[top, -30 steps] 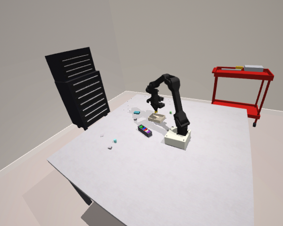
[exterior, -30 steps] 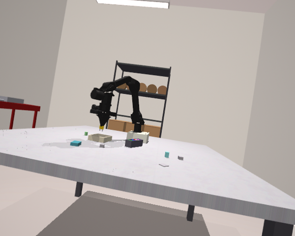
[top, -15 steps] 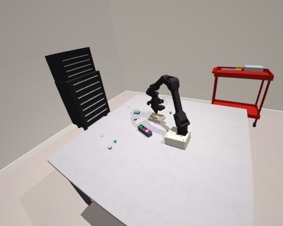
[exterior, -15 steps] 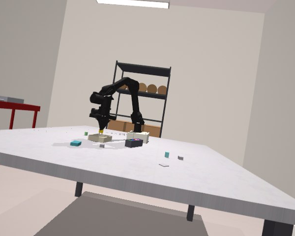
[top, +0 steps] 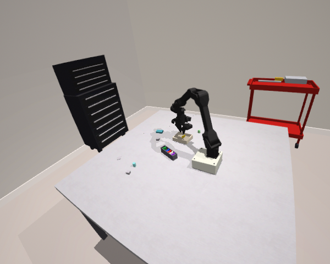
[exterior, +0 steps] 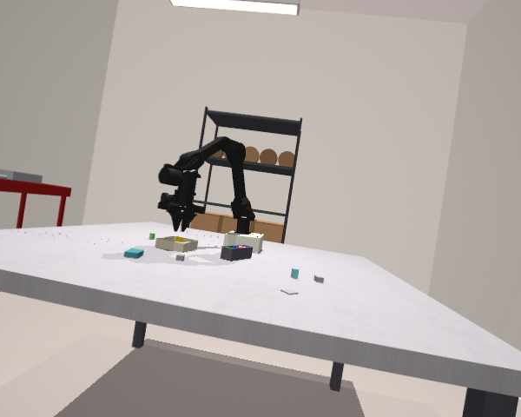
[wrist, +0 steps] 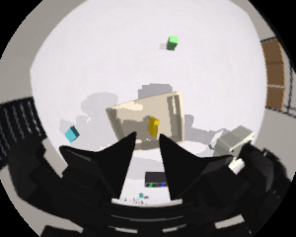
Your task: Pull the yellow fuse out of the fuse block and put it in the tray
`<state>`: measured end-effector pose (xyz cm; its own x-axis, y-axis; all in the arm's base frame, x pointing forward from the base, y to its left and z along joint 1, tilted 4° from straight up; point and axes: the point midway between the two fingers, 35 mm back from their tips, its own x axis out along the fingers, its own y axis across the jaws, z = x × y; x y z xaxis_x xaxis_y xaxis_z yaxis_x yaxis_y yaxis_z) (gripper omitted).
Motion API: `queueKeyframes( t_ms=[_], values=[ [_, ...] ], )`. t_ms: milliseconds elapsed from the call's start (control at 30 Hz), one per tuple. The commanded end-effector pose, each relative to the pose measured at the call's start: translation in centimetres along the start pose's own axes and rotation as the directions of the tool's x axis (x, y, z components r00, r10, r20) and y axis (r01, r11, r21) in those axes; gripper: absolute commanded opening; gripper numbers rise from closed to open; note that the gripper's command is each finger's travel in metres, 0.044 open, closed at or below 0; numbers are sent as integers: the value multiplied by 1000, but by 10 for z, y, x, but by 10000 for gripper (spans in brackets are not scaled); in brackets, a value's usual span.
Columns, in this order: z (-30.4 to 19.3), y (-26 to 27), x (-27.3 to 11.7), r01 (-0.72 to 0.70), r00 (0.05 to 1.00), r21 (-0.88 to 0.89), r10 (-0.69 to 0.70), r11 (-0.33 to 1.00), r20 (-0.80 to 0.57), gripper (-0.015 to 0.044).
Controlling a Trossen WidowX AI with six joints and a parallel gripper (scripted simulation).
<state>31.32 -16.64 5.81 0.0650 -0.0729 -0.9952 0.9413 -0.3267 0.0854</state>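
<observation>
The yellow fuse (top: pixel 183 136) (exterior: pixel 179 239) (wrist: pixel 153 126) is inside the beige tray (top: pixel 179 140) (exterior: pixel 163 244) (wrist: pixel 177 118), below the fingertips and apart from them. The near wall hides its lower part in the exterior view, so I cannot tell whether it lies fully on the tray floor. My gripper (top: pixel 182 133) (exterior: pixel 180 230) (wrist: pixel 148 136) points down above the tray, with its fingers apart and nothing between them. The dark fuse block (top: pixel 168 153) (exterior: pixel 234 254) (wrist: pixel 155 177) stands apart from the tray, with several coloured fuses in it.
A teal block (top: pixel 159 131) (exterior: pixel 134 253) (wrist: pixel 72 133) and a small grey block (top: pixel 157 139) (exterior: pixel 180 257) lie near the tray. A green block (top: pixel 199 131) (exterior: pixel 151 235) (wrist: pixel 172 42) is on its other side. A cyan cylinder (top: pixel 134 164) (exterior: pixel 294 273) stands farther off.
</observation>
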Motion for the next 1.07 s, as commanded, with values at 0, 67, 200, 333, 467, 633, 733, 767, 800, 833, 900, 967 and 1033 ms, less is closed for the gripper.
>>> queueKeyframes(
  t_ms=[0,67,200,333,467,633,733,767,800,833,900,967,1033],
  values=[
    [0,0,0,-1,1000,0,1,1000,0,263],
    [0,0,0,-1,1000,0,1,1000,0,315],
    [-1,0,-34,4,1000,-4,-4,1000,-6,330],
    [-1,-1,-37,5,1000,-5,-5,1000,-6,330],
    [-1,-1,-37,5,1000,-5,-5,1000,-6,330],
    [0,-1,-37,2,1000,-3,-2,1000,-1,330],
    [0,-1,-37,2,1000,-3,-2,1000,-1,330],
    [0,-1,-37,2,1000,-3,-2,1000,-1,330],
    [0,-1,-37,2,1000,-3,-2,1000,-1,330],
    [0,-1,-37,2,1000,-3,-2,1000,-1,330],
    [0,-1,-37,2,1000,-3,-2,1000,-1,330],
    [0,-1,-37,2,1000,-3,-2,1000,-1,330],
    [0,-1,-37,2,1000,-3,-2,1000,-1,330]
  ],
)
